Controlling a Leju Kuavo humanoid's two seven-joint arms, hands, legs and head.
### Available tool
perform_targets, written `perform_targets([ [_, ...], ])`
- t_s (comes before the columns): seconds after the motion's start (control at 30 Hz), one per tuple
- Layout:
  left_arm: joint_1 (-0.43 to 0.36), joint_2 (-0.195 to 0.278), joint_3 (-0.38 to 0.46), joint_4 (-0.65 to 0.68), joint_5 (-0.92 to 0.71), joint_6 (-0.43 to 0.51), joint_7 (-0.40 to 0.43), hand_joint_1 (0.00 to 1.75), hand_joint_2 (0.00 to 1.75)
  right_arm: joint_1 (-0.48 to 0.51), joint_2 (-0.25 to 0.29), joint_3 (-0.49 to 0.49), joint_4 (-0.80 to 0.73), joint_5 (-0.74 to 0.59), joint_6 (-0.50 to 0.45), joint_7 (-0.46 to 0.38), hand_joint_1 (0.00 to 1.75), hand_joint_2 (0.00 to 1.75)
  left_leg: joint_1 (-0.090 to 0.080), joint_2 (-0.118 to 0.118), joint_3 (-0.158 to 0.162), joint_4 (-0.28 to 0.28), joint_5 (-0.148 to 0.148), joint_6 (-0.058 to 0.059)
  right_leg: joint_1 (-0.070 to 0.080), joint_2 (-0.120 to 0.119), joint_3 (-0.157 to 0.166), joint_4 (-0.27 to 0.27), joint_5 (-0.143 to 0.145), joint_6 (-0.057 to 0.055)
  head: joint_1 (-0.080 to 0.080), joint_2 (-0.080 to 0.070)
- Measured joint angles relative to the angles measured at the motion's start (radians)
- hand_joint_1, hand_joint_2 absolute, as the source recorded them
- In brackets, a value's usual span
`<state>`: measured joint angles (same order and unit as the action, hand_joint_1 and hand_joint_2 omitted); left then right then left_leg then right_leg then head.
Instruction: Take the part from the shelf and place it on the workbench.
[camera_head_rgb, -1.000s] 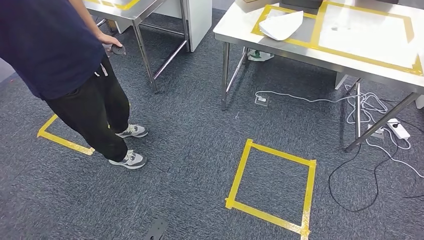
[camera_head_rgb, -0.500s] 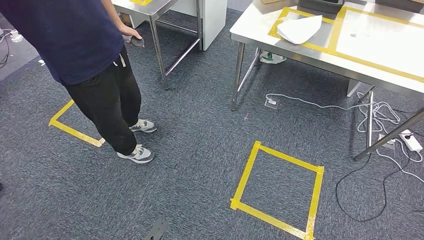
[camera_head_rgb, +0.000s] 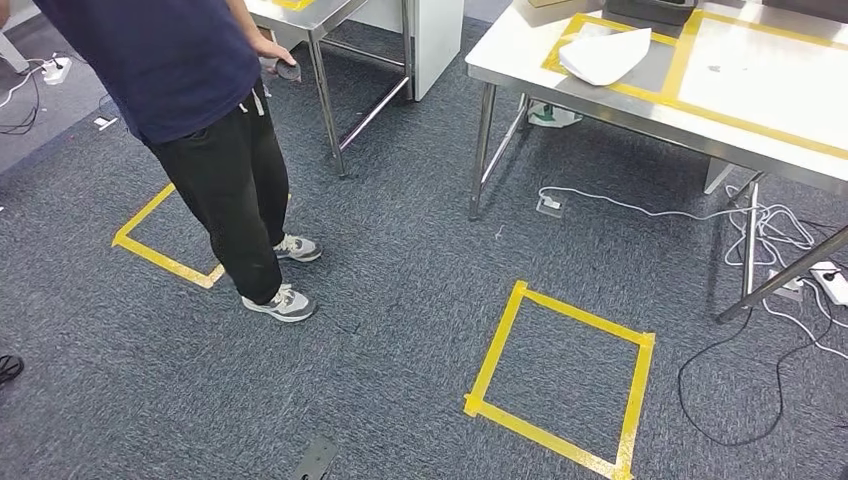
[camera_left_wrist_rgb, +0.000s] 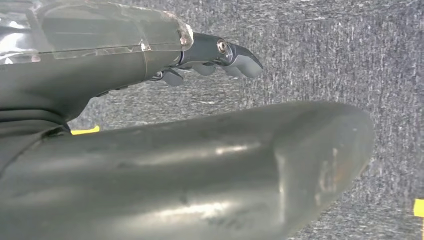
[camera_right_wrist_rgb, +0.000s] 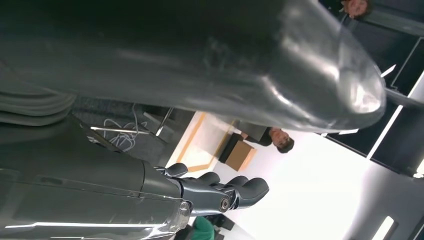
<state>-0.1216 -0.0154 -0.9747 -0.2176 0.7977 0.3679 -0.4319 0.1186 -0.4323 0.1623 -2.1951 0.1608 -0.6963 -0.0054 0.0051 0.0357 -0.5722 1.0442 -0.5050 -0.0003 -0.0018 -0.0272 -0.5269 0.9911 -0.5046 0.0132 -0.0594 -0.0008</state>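
Grey looped carpet (camera_head_rgb: 400, 290) carries a yellow tape square (camera_head_rgb: 560, 385) before your steel workbench (camera_head_rgb: 660, 110); white curved part (camera_head_rgb: 603, 55) lies there. Left hand (camera_left_wrist_rgb: 220, 60) and right hand (camera_right_wrist_rgb: 220, 192) are held open, holding nothing.

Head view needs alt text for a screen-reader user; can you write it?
A person in a dark top stands on grey carpet beside a yellow tape square. A steel table at upper right holds a white folded sheet; cables lie underneath.
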Motion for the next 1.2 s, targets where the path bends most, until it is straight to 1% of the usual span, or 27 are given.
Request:
perform_targets([
  [0.03,0.0,0.0,0.0,0.0,0.0,0.0,-0.001,0.0,0.0,-0.002,0.0,0.002,0.0,0.003,0.001,0.0,0.0,0.0,-0.002,0.003,0.002,-0.009,-0.005,0.007,0.002,-0.002,-0.003,0.003,-0.001,0.004,0.0,0.0],
  [0.1,0.0,-0.002,0.0,0.0,0.002,0.0,-0.002,0.0,0.0,-0.009,-0.002,0.006,-0.001,0.008,0.002,-0.001,0.0,0.0,-0.002,-0.004,-0.003,-0.011,-0.001,0.02,0.001,-0.006,-0.006,0.005,-0.002,0.011,0.0,0.0],
  [0.13,-0.001,-0.002,0.0,0.0,0.002,0.0,-0.003,0.0,0.0,-0.013,-0.002,0.007,-0.002,0.008,0.003,-0.001,0.0,0.0,-0.001,-0.008,-0.004,-0.012,0.002,0.026,-0.001,-0.004,-0.009,0.013,-0.01,0.016,0.001,0.0],
  [0.17,-0.002,-0.003,0.0,0.0,0.002,0.0,-0.004,0.0,0.0,-0.018,-0.004,0.009,-0.002,0.007,0.003,-0.001,0.0,0.0,0.001,-0.011,-0.005,-0.013,0.004,0.03,-0.002,0.001,-0.02,0.038,-0.03,0.021,0.002,0.0],
  [0.2,-0.004,-0.004,0.0,0.0,0.003,0.0,-0.005,0.0,0.0,-0.021,-0.006,0.011,-0.002,0.003,0.003,-0.001,0.0,0.0,0.002,-0.014,-0.005,-0.014,0.006,0.034,-0.003,0.008,-0.039,0.086,-0.061,0.026,0.003,0.0],
  [0.27,-0.006,-0.006,0.0,0.0,0.004,0.002,-0.005,0.0,0.0,-0.025,-0.009,0.013,-0.002,-0.008,0.002,-0.003,0.0,0.0,0.002,-0.018,-0.008,-0.013,0.008,0.037,-0.005,0.017,-0.098,0.222,-0.128,0.033,0.004,0.0],
  [0.3,-0.006,-0.006,0.0,0.0,0.005,0.003,-0.005,0.0,0.0,-0.026,-0.01,0.013,-0.002,-0.013,0.002,-0.004,0.0,0.0,0.001,-0.02,-0.008,-0.013,0.008,0.038,-0.005,0.018,-0.121,0.275,-0.145,0.033,0.004,0.0],
  [0.33,-0.006,-0.005,0.0,0.0,0.005,0.005,-0.004,0.0,0.0,-0.027,-0.01,0.014,-0.002,-0.016,0.002,-0.005,0.0,0.0,0.0,-0.021,-0.008,-0.013,0.009,0.038,-0.005,0.018,-0.131,0.295,-0.142,0.031,0.004,0.0],
  [0.37,-0.007,-0.005,0.0,0.0,0.005,0.007,-0.004,0.0,0.0,-0.029,-0.011,0.014,-0.002,-0.019,0.002,-0.006,0.0,0.0,-0.002,-0.022,-0.008,-0.013,0.009,0.038,-0.004,0.018,-0.122,0.275,-0.119,0.027,0.004,0.0],
  [0.43,-0.007,-0.005,0.0,0.0,0.005,0.008,-0.003,0.0,0.0,-0.032,-0.015,0.013,-0.003,-0.021,0.002,-0.006,0.0,0.0,-0.006,-0.021,-0.005,-0.013,0.009,0.038,0.0,0.01,-0.064,0.148,-0.046,0.01,0.004,0.0],
  [0.47,-0.008,-0.005,0.0,0.0,0.005,0.008,-0.002,0.0,0.0,-0.034,-0.018,0.013,-0.004,-0.021,0.002,-0.006,0.0,0.0,-0.008,-0.02,-0.004,-0.013,0.009,0.037,0.005,0.001,-0.034,0.081,-0.02,0.0,0.004,0.0],
  [0.5,-0.008,-0.006,0.0,0.0,0.005,0.008,-0.001,0.0,0.0,-0.035,-0.02,0.013,-0.006,-0.021,0.002,-0.007,0.0,0.0,-0.009,-0.018,-0.006,-0.012,0.009,0.035,0.009,-0.007,-0.013,0.034,-0.006,-0.008,0.004,0.0],
  [0.53,-0.008,-0.007,0.0,0.0,0.005,0.008,0.0,0.0,0.0,-0.036,-0.022,0.013,-0.008,-0.022,0.002,-0.007,0.0,0.0,-0.009,-0.014,-0.008,-0.012,0.01,0.032,0.013,-0.011,-0.006,0.01,-0.004,-0.013,0.003,0.0],
  [0.6,-0.007,-0.007,0.0,0.0,0.005,0.007,0.001,0.0,0.0,-0.036,-0.025,0.013,-0.01,-0.022,0.001,-0.008,0.0,0.0,-0.01,-0.002,-0.011,-0.013,0.012,0.022,0.015,-0.002,-0.005,-0.002,-0.001,-0.017,0.004,0.0],
  [0.63,-0.007,-0.007,0.0,0.0,0.005,0.007,0.001,0.0,0.0,-0.036,-0.025,0.013,-0.01,-0.023,0.001,-0.009,0.0,0.0,-0.009,-0.003,-0.011,-0.01,0.007,0.017,0.013,0.003,-0.003,-0.01,0.005,-0.019,0.003,0.0],
  [0.7,-0.008,-0.006,0.0,0.0,0.005,0.007,0.001,0.0,0.0,-0.036,-0.025,0.014,-0.011,-0.023,0.0,-0.01,0.0,0.0,-0.009,-0.02,-0.031,0.04,-0.033,0.007,0.007,0.012,0.001,-0.027,0.019,-0.023,0.0,0.0],
  [0.77,-0.007,-0.006,0.0,0.0,0.005,0.007,0.003,0.0,0.0,-0.035,-0.024,0.016,-0.011,-0.023,0.0,-0.011,0.0,0.0,-0.004,-0.037,-0.083,0.156,-0.098,-0.002,0.004,0.022,-0.002,-0.028,0.023,-0.026,-0.002,0.0],
  [0.8,-0.006,-0.005,0.0,0.001,0.005,0.007,0.005,0.0,0.0,-0.034,-0.024,0.017,-0.01,-0.023,0.0,-0.011,0.0,0.0,-0.003,-0.039,-0.107,0.209,-0.118,-0.005,0.004,0.027,-0.005,-0.026,0.024,-0.026,-0.003,0.0],
  [0.83,-0.006,-0.005,0.0,0.001,0.004,0.007,0.007,0.0,0.0,-0.032,-0.024,0.018,-0.01,-0.023,0.0,-0.012,0.0,0.0,-0.001,-0.039,-0.119,0.237,-0.122,-0.008,0.003,0.033,-0.006,-0.023,0.023,-0.026,-0.002,0.0],
  [0.87,-0.005,-0.004,0.0,0.001,0.004,0.006,0.008,0.0,0.0,-0.031,-0.024,0.02,-0.01,-0.023,0.0,-0.013,0.0,0.0,0.0,-0.039,-0.114,0.229,-0.107,-0.01,0.003,0.039,-0.007,-0.02,0.022,-0.024,-0.002,0.0],
  [0.9,-0.005,-0.004,0.0,0.001,0.003,0.006,0.009,0.0,0.0,-0.03,-0.024,0.02,-0.01,-0.023,0.0,-0.013,0.0,0.0,0.003,-0.042,-0.09,0.186,-0.076,-0.012,0.002,0.046,-0.008,-0.015,0.02,-0.022,-0.002,0.0],
  [0.97,-0.005,-0.004,0.0,0.001,0.002,0.006,0.01,0.0,0.0,-0.029,-0.024,0.021,-0.011,-0.023,-0.001,-0.014,0.0,0.0,0.01,-0.072,-0.025,0.066,-0.023,-0.012,0.001,0.058,-0.013,0.002,0.011,-0.011,-0.002,0.0],
  [1.0,-0.006,-0.003,-0.001,0.001,0.001,0.005,0.01,0.0,0.0,-0.029,-0.025,0.021,-0.011,-0.023,-0.001,-0.014,0.0,0.0,0.012,-0.086,-0.004,0.025,-0.013,-0.01,0.001,0.064,-0.018,0.01,0.007,-0.005,-0.002,0.0],
  [1.03,-0.005,-0.003,-0.001,0.001,0.001,0.005,0.011,0.0,0.0,-0.029,-0.025,0.021,-0.011,-0.023,-0.001,-0.014,0.0,0.0,0.012,-0.097,0.005,0.006,-0.013,-0.006,0.0,0.071,-0.023,0.016,0.005,0.0,-0.002,0.0],
  [1.1,-0.004,-0.003,-0.001,0.002,0.001,0.004,0.011,0.0,0.0,-0.028,-0.025,0.021,-0.012,-0.023,-0.001,-0.015,0.0,0.0,0.011,-0.089,0.005,0.004,-0.014,0.007,-0.002,0.084,-0.029,0.017,0.008,0.01,-0.001,0.0],
  [1.13,-0.004,-0.003,-0.001,0.002,0.001,0.004,0.012,0.0,0.0,-0.028,-0.025,0.021,-0.013,-0.023,-0.001,-0.015,0.0,0.0,0.011,-0.081,0.005,0.002,-0.013,0.013,-0.004,0.083,-0.033,0.02,0.005,0.016,-0.001,0.0],
  [1.2,-0.004,-0.004,-0.001,0.002,0.001,0.003,0.012,0.0,0.0,-0.029,-0.027,0.021,-0.015,-0.023,-0.001,-0.015,0.0,0.0,0.013,-0.061,0.004,-0.002,-0.009,0.024,-0.005,0.063,-0.057,0.068,-0.027,0.028,0.005,0.0],
])
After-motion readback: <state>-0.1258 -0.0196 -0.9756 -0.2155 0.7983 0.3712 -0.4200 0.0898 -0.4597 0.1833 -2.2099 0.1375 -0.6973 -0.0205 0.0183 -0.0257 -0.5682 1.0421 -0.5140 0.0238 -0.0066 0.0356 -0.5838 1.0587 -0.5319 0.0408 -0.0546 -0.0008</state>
